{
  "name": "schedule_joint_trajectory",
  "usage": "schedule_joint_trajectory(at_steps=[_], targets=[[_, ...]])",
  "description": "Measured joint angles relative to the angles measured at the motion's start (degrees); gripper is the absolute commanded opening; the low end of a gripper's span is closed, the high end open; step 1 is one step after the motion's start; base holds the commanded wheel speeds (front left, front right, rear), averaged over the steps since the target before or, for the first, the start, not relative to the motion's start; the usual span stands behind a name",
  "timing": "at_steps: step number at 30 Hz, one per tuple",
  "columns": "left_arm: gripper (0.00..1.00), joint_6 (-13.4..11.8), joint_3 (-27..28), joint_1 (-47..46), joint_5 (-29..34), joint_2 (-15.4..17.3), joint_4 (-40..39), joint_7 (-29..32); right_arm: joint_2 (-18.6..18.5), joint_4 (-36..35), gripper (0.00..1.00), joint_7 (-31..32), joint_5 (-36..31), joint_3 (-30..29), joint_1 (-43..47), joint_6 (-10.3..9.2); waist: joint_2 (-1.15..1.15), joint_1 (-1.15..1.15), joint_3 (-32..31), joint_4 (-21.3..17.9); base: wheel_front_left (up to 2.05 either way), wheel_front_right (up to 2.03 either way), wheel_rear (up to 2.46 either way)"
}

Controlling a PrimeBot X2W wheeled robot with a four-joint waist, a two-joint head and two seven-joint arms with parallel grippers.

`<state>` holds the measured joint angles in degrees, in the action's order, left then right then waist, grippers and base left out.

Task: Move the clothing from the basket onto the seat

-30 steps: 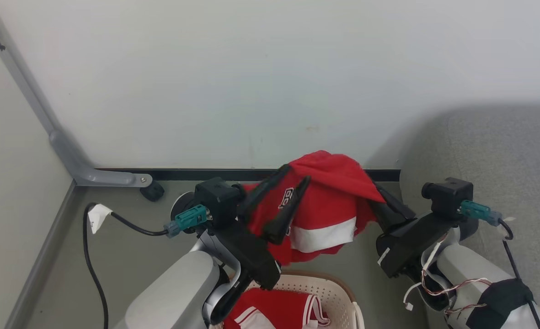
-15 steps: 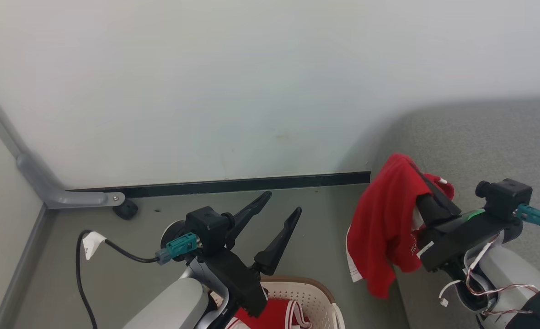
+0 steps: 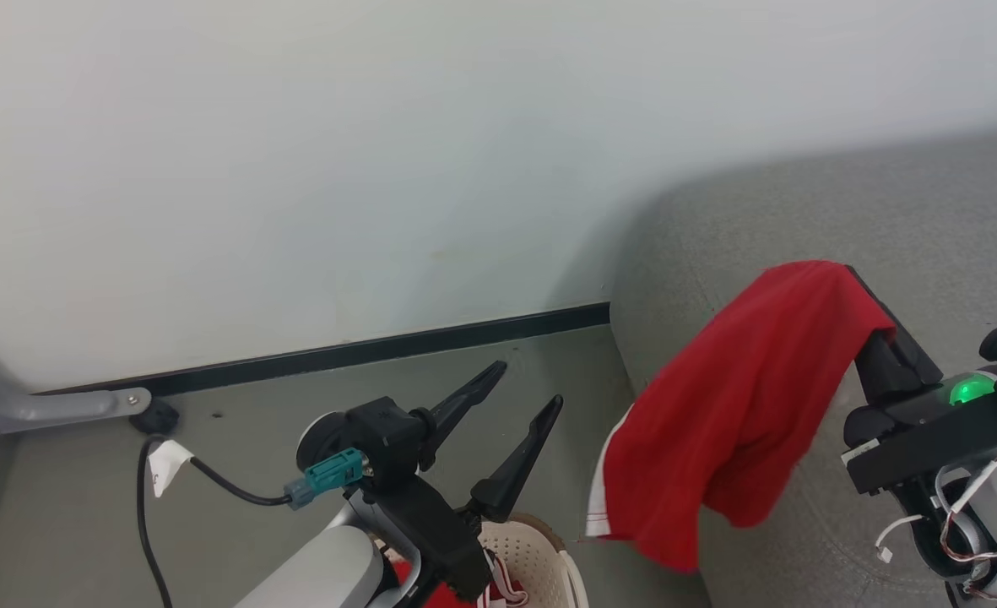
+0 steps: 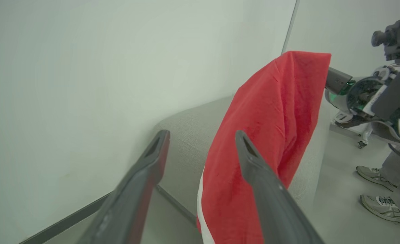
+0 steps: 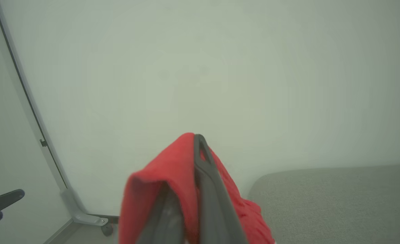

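Observation:
My right gripper [image 3: 858, 291] is shut on a red garment with a white edge stripe [image 3: 734, 405]. The cloth hangs from its fingers in front of the grey sofa [image 3: 810, 211], beside the rounded end and above the floor. In the right wrist view the garment [image 5: 152, 193] drapes over the shut gripper [image 5: 195, 149]. My left gripper [image 3: 528, 384] is open and holds nothing, above the cream perforated basket [image 3: 536, 549]. A second red garment with white stripes [image 3: 498, 584] peeks out of the basket. The left wrist view has the open gripper [image 4: 201, 135] facing the hanging garment [image 4: 274, 101].
A white wall with a black baseboard [image 3: 380, 350] runs behind. A grey metal leg with a caster [image 3: 59, 407] and a black cable with a white tag [image 3: 165, 466] lie at the left. A person's shoes [image 4: 377, 173] stand beyond the sofa [image 4: 186, 132].
A second ago both grippers held the red garment; the left one let go. The right gripper has carried it rightward to the sofa, and the head view has turned right.

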<state>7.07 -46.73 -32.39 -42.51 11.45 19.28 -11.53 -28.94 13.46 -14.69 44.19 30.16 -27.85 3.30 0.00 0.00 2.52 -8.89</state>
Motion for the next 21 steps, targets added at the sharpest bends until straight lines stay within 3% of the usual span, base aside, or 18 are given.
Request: schedule_joint_trajectory(at_steps=[11,21], targets=[[1.00,-0.08,-0.49,0.01,1.26,1.20,-1.05,-0.44,-0.69,-6.46,0.00,0.00,-3.07,-5.38,3.95,-1.78,0.00,0.00,1.23,-5.98,0.00,0.00,0.00],[1.00,-0.07,-1.51,0.01,2.88,1.19,-1.55,-0.67,-0.57,-9.35,0.00,-0.01,-4.92,-9.03,6.35,-1.85,0.00,0.00,2.00,-10.90,0.00,0.00,0.00]])
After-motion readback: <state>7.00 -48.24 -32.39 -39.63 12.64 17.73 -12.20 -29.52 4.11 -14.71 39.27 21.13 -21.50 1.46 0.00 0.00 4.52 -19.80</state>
